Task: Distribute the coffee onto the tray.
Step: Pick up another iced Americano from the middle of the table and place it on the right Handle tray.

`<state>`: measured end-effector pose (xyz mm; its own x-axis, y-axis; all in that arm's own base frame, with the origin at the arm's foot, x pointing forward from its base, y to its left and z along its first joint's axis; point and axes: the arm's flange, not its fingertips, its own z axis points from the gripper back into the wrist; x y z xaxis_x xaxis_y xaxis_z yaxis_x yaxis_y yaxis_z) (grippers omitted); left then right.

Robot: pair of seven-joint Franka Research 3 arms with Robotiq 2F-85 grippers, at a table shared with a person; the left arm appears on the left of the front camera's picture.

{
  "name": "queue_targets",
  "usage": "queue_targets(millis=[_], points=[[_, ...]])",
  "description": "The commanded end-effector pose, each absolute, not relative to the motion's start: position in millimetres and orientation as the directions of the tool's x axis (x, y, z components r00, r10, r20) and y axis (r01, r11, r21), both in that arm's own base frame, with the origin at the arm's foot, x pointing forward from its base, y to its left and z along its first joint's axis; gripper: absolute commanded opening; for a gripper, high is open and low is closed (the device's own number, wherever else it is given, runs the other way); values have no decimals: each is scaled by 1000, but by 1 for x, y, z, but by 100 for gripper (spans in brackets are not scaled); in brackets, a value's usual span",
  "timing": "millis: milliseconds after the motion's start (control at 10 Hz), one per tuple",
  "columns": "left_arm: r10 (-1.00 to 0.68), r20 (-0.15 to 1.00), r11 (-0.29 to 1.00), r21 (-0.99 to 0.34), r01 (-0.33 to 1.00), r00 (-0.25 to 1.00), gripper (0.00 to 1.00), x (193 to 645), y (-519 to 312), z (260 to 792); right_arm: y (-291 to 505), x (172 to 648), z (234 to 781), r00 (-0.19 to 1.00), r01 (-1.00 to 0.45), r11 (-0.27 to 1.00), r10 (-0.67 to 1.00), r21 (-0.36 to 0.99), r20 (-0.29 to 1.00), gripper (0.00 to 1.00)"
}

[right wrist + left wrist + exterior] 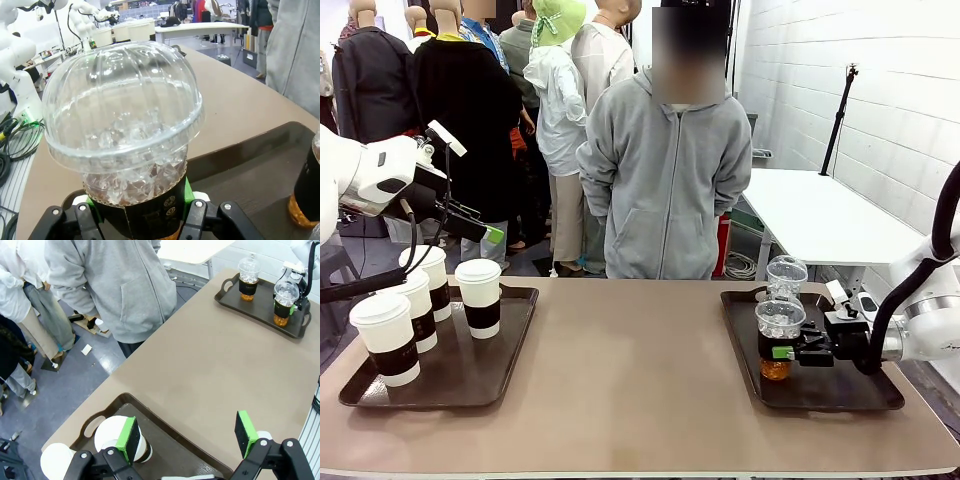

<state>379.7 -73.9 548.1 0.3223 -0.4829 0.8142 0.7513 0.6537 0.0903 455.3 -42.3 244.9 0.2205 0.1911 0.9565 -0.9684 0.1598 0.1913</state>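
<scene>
1. Step in hand, as you can judge it: the right pincer [788, 351] has the near iced cup [779, 340] clamped by its dark sleeve. The green pads press both sides of the sleeve in the right wrist view. The cup sits over the right tray [840, 395]; you cannot tell whether its base touches the tray or is just clear of it.

2. The left pincer [189, 436] hangs wide open above the left tray [165, 442], holding nothing. One white lidded cup [116, 432] sits just behind its left pad [128, 439].

3. Next move, by your reading: open the right pincer to release the held cup on the tray under it. That calls for keeping it upright and level, since the dome lid may not hold back a slosh.

4. Containers beside the right pincer: the held cup has a clear dome lid, ice and amber-brown liquid. A second iced cup [786, 278] stands just beyond it on the same tray, same fill.

5. Containers under the left pincer: four white paper cups with brown sleeves, one at [480, 297], grouped close on the tray. Lids are on, so their contents are hidden.

6. A person in a grey hoodie [665, 170] stands past the far edge of the worktop, taking no part.
</scene>
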Motion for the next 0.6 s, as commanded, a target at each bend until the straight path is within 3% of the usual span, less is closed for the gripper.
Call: queue_targets(millis=[0,100,200,300,500], points=[[-479,816,652,83,754,325,100,381,-73,546,-36,450,245,215,-968,168,183,185,959,65],[-479,816,652,83,754,325,100,381,-73,546,-35,450,245,224,-967,164,190,194,956,71],[-479,816,652,83,754,325,100,381,-73,546,-36,450,245,233,-965,163,196,203,952,90],[-479,816,652,83,754,325,100,381,-73,546,-37,449,246,246,-963,164,200,215,948,100],[-479,816,652,83,754,325,100,381,-73,546,-43,448,247,265,-958,168,215,231,940,100]])
